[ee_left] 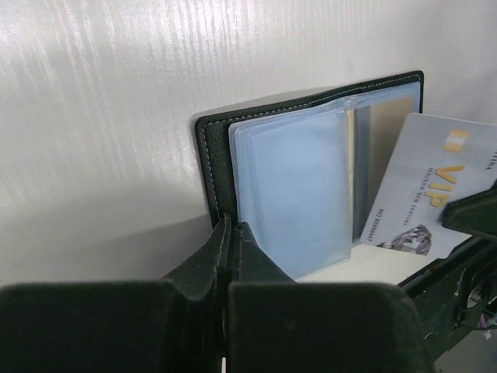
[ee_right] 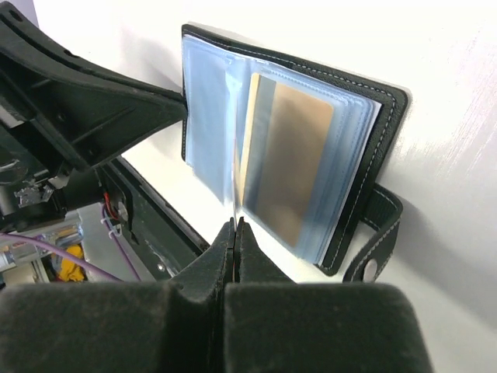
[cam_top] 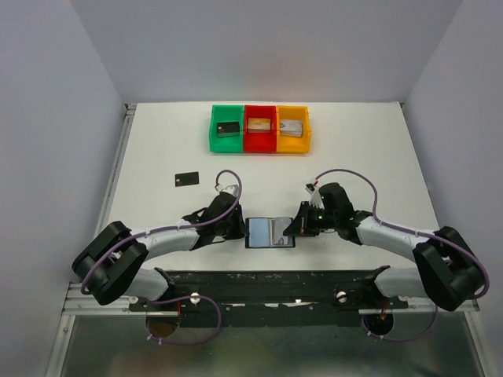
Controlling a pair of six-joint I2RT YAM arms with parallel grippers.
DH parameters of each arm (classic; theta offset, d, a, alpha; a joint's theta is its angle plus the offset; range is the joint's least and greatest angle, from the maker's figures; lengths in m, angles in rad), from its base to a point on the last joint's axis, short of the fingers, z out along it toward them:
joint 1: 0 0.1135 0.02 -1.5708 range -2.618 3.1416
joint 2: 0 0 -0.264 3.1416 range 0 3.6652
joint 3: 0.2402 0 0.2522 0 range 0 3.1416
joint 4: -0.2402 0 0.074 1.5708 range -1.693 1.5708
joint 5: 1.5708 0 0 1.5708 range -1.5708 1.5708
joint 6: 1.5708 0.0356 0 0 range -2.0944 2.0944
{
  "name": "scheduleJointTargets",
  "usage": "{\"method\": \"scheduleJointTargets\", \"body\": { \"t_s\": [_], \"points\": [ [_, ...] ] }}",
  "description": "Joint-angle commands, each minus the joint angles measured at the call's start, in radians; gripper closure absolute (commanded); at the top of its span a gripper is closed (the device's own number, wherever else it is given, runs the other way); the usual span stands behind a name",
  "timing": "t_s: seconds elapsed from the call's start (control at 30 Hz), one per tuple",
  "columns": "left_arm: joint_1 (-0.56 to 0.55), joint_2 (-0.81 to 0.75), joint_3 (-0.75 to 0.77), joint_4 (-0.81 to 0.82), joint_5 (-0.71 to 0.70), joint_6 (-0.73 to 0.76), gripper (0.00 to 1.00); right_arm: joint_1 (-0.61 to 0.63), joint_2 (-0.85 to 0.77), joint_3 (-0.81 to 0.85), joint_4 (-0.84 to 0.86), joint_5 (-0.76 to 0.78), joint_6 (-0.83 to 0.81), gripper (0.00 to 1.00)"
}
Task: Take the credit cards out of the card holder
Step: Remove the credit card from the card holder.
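Observation:
The card holder (cam_top: 267, 233) lies open between the two arms, a black wallet (ee_left: 213, 155) with blue-grey plastic sleeves (ee_right: 206, 116). My left gripper (ee_left: 231, 225) is shut on the edge of its left cover. My right gripper (ee_right: 235, 223) is shut on a silver-grey credit card (ee_left: 431, 190) printed "VIP", which stands tilted over the right half and appears edge-on (ee_right: 233, 155) in the right wrist view. A tan-gold card (ee_right: 291, 155) sits inside a sleeve. One black card (cam_top: 186, 179) lies flat on the table to the far left.
Green (cam_top: 227, 129), red (cam_top: 260, 128) and yellow (cam_top: 293, 127) bins stand in a row at the back, each holding a block. The wallet's strap with a snap (ee_right: 373, 249) hangs off its right side. The arms' mounting rail (cam_top: 267, 283) runs along the near edge.

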Motion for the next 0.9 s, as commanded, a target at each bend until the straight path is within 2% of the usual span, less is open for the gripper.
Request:
{"method": "scheduleJointTargets", "body": {
  "t_s": [0.0,0.07,0.13,0.17,0.27,0.33,0.37,0.43,0.53,0.67,0.73,0.87],
  "points": [
    [0.002,-0.033,0.044,-0.136,-0.039,0.047,1.00,-0.008,-0.061,0.065,-0.157,0.046,-0.065,1.00],
    [0.003,-0.044,0.067,-0.155,-0.040,0.055,1.00,-0.008,-0.087,0.091,-0.210,0.060,-0.091,1.00],
    [0.003,-0.062,0.094,-0.176,-0.040,0.066,0.92,-0.008,-0.119,0.119,-0.267,0.075,-0.123,1.00],
    [0.003,-0.074,0.108,-0.184,-0.039,0.073,0.86,-0.010,-0.136,0.131,-0.299,0.086,-0.137,1.00],
    [0.003,-0.120,0.156,-0.210,-0.025,0.098,0.52,-0.010,-0.182,0.186,-0.384,0.115,-0.184,1.00],
    [0.003,-0.154,0.205,-0.245,-0.022,0.110,0.36,-0.008,-0.214,0.220,-0.439,0.129,-0.215,1.00],
    [0.003,-0.171,0.231,-0.270,-0.025,0.118,0.32,-0.008,-0.227,0.238,-0.462,0.124,-0.233,1.00],
    [0.005,-0.218,0.277,-0.313,-0.025,0.139,0.28,-0.010,-0.234,0.280,-0.505,0.079,-0.273,1.00],
    [0.020,-0.309,0.302,-0.310,0.048,0.208,0.27,0.003,-0.231,0.335,-0.539,-0.082,-0.351,1.00],
    [0.072,-0.441,0.251,-0.199,0.307,0.279,0.28,0.069,-0.210,0.462,-0.707,-0.182,-0.503,1.00],
    [0.098,-0.502,0.254,-0.204,0.375,0.294,0.31,0.079,-0.192,0.530,-0.827,-0.228,-0.574,1.00],
    [0.113,-0.588,0.259,-0.140,0.603,0.356,0.30,0.087,-0.182,0.597,-0.915,-0.383,-0.645,1.00]
  ]
}}
